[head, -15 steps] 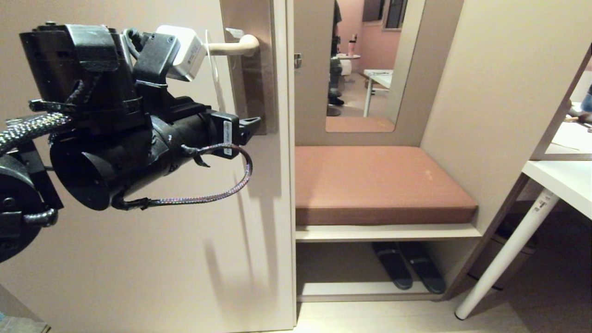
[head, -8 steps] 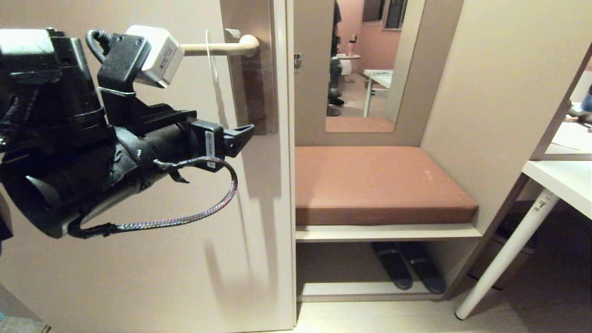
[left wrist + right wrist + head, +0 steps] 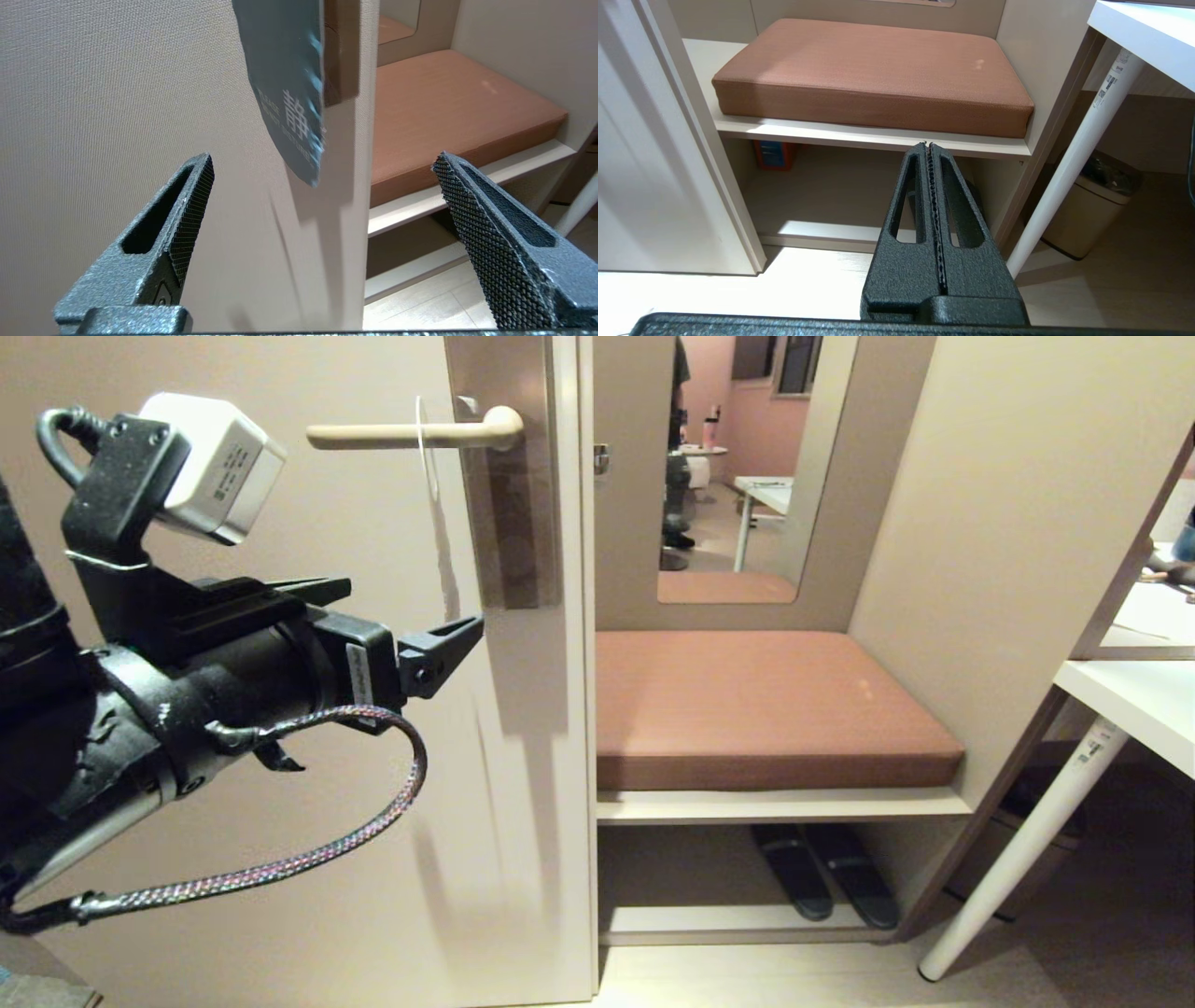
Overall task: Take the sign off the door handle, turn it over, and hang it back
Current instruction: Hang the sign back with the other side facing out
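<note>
Watching the head camera, I've got the sign (image 3: 437,513) hanging on the door handle (image 3: 411,432), seen almost edge-on as a thin pale sliver dropping down just left of the brownish backplate (image 3: 509,523) of the cream door (image 3: 280,859). It hangs on the lever about midway between the free tip and the rounded knuckle.

My left gripper (image 3: 411,616) sits lower than the handle, off to the free-end side, level with the sign's bottom end and just short of it. On the left wrist camera its jaws are spread wide apart with nothing between them; I can see one textured finger (image 3: 187,210) on each side of the frame and the sign (image 3: 289,88) hanging free beyond them, clear of both pads. The face turned my way is the blue one, with white lettering near its rounded lower end. It looks a little smeared, so I can't read the words cleanly.

My right gripper (image 3: 930,149) is parked low, jaws pressed together and empty, pointing at the shelf under the brown cushion (image 3: 873,70). A white table leg (image 3: 1064,172) and a bin (image 3: 1092,205) stand off to one side.
</note>
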`<state>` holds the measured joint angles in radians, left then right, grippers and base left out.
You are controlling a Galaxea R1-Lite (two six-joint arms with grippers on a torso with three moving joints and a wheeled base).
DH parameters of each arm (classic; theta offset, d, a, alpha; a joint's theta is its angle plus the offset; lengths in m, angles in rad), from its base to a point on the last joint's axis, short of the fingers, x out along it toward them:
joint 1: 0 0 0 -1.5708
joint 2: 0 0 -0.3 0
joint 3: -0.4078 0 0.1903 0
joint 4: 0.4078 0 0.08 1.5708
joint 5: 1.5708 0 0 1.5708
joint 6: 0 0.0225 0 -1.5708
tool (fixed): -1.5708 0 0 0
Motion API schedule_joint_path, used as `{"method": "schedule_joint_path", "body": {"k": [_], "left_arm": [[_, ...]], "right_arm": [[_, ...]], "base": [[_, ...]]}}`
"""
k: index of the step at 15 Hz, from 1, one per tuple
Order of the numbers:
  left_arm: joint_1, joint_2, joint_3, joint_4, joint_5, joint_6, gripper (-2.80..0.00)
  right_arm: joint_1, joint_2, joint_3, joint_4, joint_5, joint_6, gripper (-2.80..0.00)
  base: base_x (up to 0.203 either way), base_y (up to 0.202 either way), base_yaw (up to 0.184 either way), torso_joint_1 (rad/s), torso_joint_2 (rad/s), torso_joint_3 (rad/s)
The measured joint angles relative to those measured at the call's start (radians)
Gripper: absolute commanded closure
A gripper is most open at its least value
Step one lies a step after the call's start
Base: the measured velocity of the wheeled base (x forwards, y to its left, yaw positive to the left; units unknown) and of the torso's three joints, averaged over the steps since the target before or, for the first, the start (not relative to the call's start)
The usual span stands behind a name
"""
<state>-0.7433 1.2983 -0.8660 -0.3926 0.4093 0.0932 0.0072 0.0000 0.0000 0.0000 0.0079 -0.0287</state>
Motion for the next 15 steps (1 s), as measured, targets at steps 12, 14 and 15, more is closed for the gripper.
{"method": "schedule_joint_path", "body": {"k": [12, 14, 15], "left_arm": [[-0.013, -0.111, 0.069, 0.026, 0.022, 0.013, -2.61], [-0.013, -0.111, 0.069, 0.023, 0.02, 0.013, 0.0], [-0.013, -0.111, 0.069, 0.023, 0.019, 0.013, 0.0]], "right_arm": [[0.0, 0.0, 0.0, 0.0, -0.001, 0.0, 0.0], [0.0, 0.0, 0.0, 0.0, -0.001, 0.0, 0.0], [0.0, 0.0, 0.0, 0.0, -0.001, 0.0, 0.0]], "base": [[0.0, 0.0, 0.0, 0.0, 0.0, 0.0], [0.0, 0.0, 0.0, 0.0, 0.0, 0.0], [0.0, 0.0, 0.0, 0.0, 0.0, 0.0]]}}
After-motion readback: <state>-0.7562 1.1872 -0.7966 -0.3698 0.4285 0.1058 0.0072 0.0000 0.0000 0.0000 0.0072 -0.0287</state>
